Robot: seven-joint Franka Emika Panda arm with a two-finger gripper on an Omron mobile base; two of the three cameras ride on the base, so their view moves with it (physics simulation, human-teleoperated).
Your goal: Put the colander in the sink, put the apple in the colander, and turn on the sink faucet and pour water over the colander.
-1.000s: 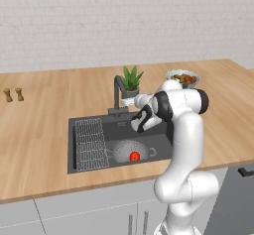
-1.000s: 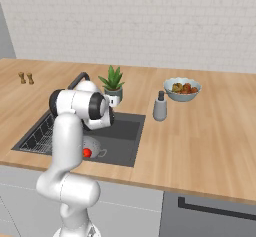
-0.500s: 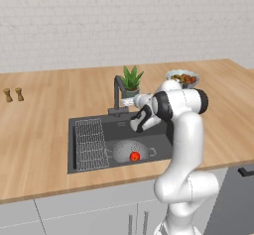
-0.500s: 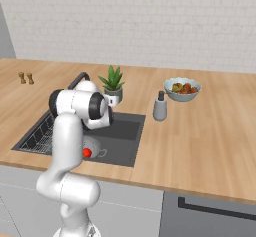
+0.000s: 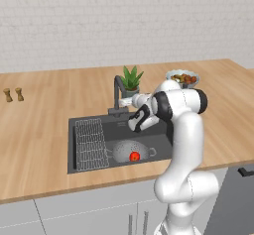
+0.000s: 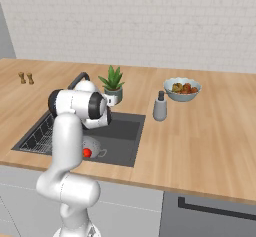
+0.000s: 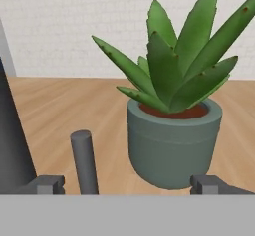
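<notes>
2 rear views share sink point(image 5: 89, 125), hand view near plant point(image 7: 174, 105)

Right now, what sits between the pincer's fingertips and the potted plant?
In the hand view, the faucet's slim upright lever rises between the open pincer fingertips, nearer the left one. Bare wooden counter lies before the potted plant.

Even bright rendered light, soft faint shadows, no glare, low-res, slightly blurry.

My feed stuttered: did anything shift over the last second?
Only the arm's hand visibly moved, slightly. The pincer stays open at the sink faucet, a slim dark upright rod between its fingertips, holding nothing. The apple still sits in the colander in the sink.
</notes>
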